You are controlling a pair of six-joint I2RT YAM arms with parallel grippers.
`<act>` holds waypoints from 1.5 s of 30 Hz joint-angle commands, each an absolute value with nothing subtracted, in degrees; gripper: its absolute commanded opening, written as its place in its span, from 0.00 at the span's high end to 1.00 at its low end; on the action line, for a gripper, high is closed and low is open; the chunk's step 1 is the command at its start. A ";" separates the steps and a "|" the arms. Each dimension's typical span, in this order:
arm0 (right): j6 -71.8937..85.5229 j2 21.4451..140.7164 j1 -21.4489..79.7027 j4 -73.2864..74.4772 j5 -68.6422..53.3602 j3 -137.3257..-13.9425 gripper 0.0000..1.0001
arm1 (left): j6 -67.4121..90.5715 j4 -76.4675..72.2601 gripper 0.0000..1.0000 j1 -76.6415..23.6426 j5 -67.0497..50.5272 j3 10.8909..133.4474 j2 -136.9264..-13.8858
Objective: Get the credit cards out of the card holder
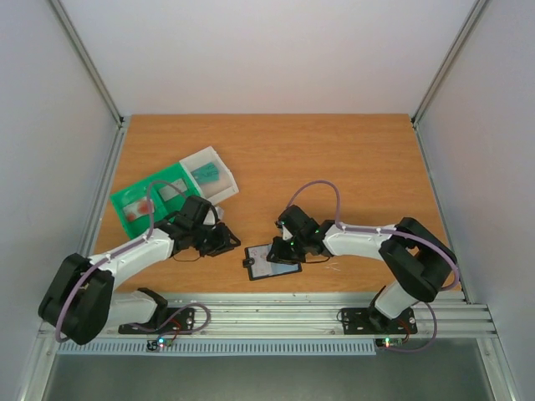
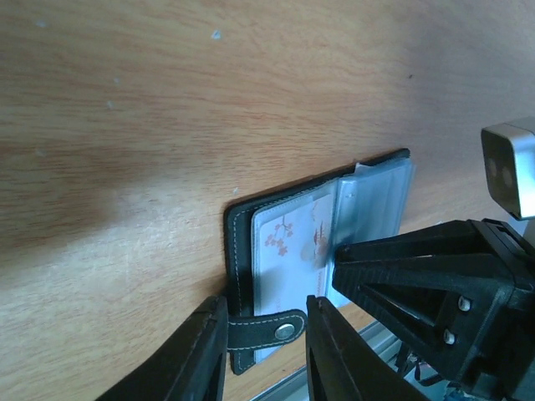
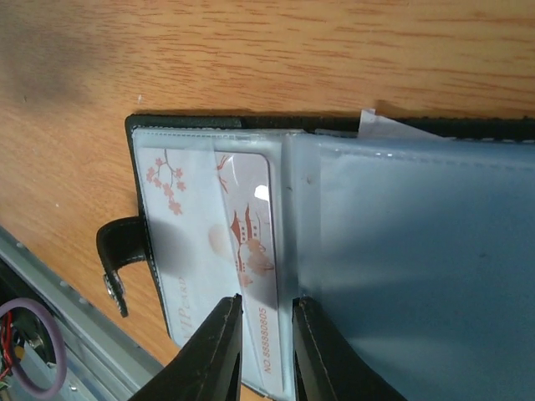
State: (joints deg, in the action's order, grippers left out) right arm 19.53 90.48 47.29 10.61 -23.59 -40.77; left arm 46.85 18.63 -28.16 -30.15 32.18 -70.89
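The black card holder (image 1: 267,262) lies open on the table near the front edge. In the left wrist view its black stitched cover (image 2: 238,251) and snap tab (image 2: 266,329) show. The tab lies just beyond the fingers of my open left gripper (image 2: 266,355), (image 1: 222,242). A white credit card (image 3: 196,251) with red blossoms sits in the clear sleeve, also in the left wrist view (image 2: 288,242). My right gripper (image 3: 266,355), (image 1: 279,249) stands over this card beside the greyish-blue sleeves (image 3: 418,267), its fingers a narrow gap apart with nothing pinched.
A green-and-white sorting tray (image 1: 142,199) stands at the back left, with a teal card (image 1: 206,173) and a reddish card (image 1: 134,210) in it. The metal rail (image 1: 276,316) runs along the front table edge, close to the holder.
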 commanded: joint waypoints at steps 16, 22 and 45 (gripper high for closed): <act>19.48 91.86 47.64 5.85 -21.52 -36.95 0.83 | 52.00 4.15 0.86 -32.67 -30.28 30.71 -81.00; 19.40 90.98 47.64 6.03 -21.04 -36.74 0.83 | 51.78 2.97 0.93 -33.89 -28.97 31.10 -84.76; 21.18 89.72 47.64 3.79 -19.48 -34.77 0.83 | 53.77 5.29 0.85 -35.82 -27.86 32.98 -79.97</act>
State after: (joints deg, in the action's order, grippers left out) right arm 20.69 90.24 47.29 2.31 -22.68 -36.42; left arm 52.71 6.59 -35.42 -27.92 31.16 -81.23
